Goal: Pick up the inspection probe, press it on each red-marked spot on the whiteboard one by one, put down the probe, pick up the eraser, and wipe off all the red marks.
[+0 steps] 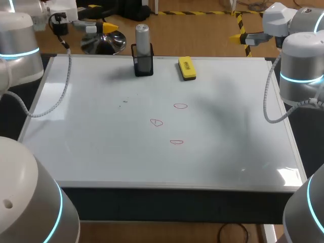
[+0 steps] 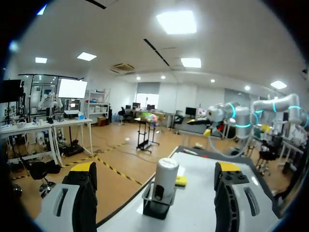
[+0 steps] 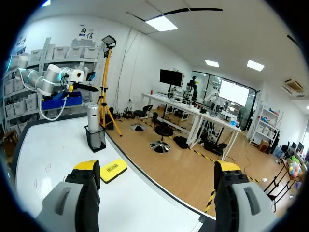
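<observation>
The inspection probe (image 1: 143, 39), a grey cylinder, stands upright in a black holder (image 1: 143, 64) at the whiteboard's (image 1: 101, 147) far edge. A yellow eraser (image 1: 187, 68) lies to its right. Three red outlines are drawn mid-board (image 1: 180, 106) (image 1: 156, 122) (image 1: 176, 142). My left gripper (image 1: 107, 26) hovers beyond the far left edge, open and empty. In the left wrist view the gripper (image 2: 157, 168) has the probe (image 2: 166, 180) ahead between its spread fingers, untouched. My right gripper (image 1: 238, 36) hangs beyond the far right corner, open; the right wrist view of the gripper (image 3: 157, 166) shows the eraser (image 3: 113, 169) and probe (image 3: 93, 118) ahead.
Both arm bases rise at the board's left and right sides. The board's frame (image 1: 167, 185) runs along the near edge. A few small dark specks (image 1: 124, 102) mark the board left of the red outlines.
</observation>
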`<state>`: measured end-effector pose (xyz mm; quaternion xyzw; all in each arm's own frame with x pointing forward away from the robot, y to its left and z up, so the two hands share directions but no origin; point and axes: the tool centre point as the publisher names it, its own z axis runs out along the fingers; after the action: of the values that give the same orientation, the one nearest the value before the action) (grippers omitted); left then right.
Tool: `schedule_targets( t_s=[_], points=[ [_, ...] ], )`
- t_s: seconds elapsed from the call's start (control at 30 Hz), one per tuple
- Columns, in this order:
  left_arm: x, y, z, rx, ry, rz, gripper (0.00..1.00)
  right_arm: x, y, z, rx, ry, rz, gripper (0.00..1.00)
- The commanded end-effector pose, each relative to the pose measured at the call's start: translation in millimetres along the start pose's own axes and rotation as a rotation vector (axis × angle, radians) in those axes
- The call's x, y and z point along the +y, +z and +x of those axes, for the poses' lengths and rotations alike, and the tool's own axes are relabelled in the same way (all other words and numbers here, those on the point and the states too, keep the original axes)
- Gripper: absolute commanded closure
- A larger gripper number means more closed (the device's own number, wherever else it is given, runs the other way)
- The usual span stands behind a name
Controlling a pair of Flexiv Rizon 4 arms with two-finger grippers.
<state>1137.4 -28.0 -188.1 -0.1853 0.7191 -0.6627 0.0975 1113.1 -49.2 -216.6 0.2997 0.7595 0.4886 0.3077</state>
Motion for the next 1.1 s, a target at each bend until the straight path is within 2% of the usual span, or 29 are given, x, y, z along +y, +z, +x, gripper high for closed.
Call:
schedule_targets(
  t_s=[0.03, 0.27, 0.63, 1.1],
  points=[
    [9.7, 14, -5.7, 0.125, 0.016, 0.035, 0.00, 0, 0, -1, 0.001, 0.000, 0.001, 0.00],
    [16.7, 37, 8.0, 0.162, 0.037, 0.064, 0.00, 0, 0, -1, 0.001, 0.000, 0.001, 0.00],
    [30.9, 58, 24.7, 0.170, 0.034, 0.072, 0.00, 0, 0, -1, 0.001, 0.000, 0.001, 0.00],
    [54.0, 84, 25.2, 0.211, 0.040, 0.064, 0.00, 0, 0, -1, 0.001, 0.000, 0.001, 0.00]
  ],
)
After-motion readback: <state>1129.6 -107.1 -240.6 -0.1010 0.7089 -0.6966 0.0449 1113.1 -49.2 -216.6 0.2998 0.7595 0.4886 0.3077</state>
